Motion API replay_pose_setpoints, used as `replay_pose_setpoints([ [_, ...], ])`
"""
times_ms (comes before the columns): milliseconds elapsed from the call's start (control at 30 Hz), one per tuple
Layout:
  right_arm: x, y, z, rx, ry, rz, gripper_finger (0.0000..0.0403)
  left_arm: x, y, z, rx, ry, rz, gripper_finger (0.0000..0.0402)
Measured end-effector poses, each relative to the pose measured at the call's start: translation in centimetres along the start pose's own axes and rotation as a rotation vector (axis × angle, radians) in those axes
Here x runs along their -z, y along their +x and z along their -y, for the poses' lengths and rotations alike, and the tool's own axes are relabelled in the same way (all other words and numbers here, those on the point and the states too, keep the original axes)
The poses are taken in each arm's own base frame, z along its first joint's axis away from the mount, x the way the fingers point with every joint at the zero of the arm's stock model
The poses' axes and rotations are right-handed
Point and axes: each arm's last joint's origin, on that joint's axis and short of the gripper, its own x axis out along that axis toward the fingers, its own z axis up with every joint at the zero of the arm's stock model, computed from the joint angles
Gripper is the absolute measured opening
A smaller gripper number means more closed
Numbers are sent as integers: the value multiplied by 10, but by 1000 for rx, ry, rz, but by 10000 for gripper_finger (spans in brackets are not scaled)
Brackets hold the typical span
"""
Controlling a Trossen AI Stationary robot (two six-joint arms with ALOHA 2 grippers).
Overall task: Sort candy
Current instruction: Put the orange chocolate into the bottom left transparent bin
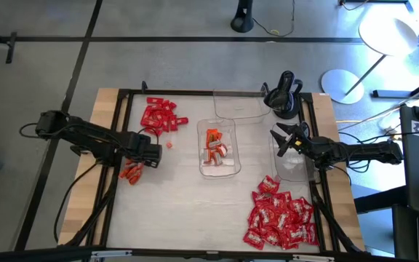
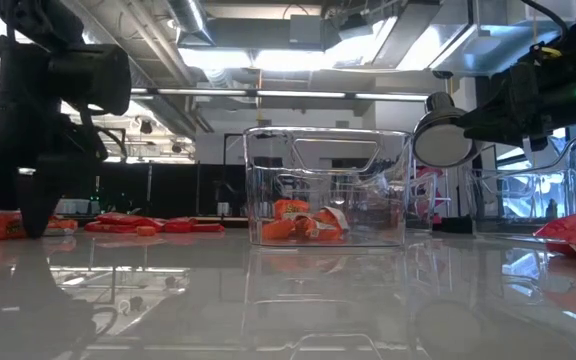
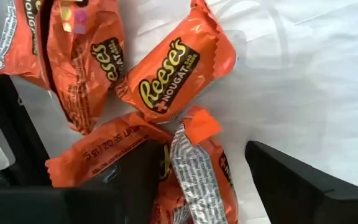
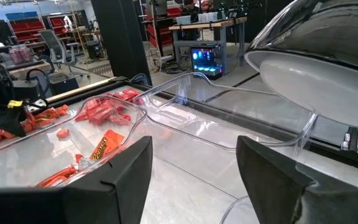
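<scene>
Several orange candy pieces [image 3: 166, 78] lie flat on the white table near its left side, also seen in the high view [image 1: 132, 172]. My left gripper [image 1: 148, 153] points down over them, open. One orange piece [image 3: 199, 163] lies between its fingers in the left wrist view [image 3: 201, 155]. A pile of red candy [image 1: 158, 115] lies at the far left. Red candy with white marks [image 1: 278, 218] is heaped at the near right. My right gripper [image 1: 282, 138] waits open and level at the right, holding nothing. My left gripper stands over the orange candy from above, one finger [image 3: 135, 180] against the wrapper edge of a piece [image 3: 92, 162] and the other finger [image 3: 303, 180] on bare table. I cannot tell whether either finger touches the candy.
A clear tray [image 1: 231, 166] in the middle of the table holds a few orange pieces [image 2: 303, 222]. Another clear tray [image 1: 238, 108] stands at the far side, and a third [image 1: 294, 169] lies under my right gripper. A black frame [image 1: 122, 102] rims the table.
</scene>
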Motion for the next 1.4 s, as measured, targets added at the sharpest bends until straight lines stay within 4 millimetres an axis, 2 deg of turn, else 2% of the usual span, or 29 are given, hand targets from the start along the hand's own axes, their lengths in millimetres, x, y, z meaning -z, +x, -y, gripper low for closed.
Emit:
replay_pose_setpoints([
  [333, 0, 0, 0, 0, 0, 0, 230, 0, 0, 1, 14, 50, -3, 124],
  [567, 0, 0, 0, 0, 0, 0, 230, -2, -5, 4, 20, 89, 2, 84],
  [767, 0, 0, 0, 0, 0, 0, 230, -10, -26, 19, 92, 128, 74, 73],
  [1033, 0, 0, 0, 0, 0, 0, 230, -23, -66, 43, 247, 209, 167, 77],
  [1267, 0, 0, 0, 0, 0, 0, 230, -38, -95, 76, 563, 322, 432, 74],
  [1400, 0, 0, 0, 0, 0, 0, 230, -48, -109, 87, 702, 376, 589, 80],
])
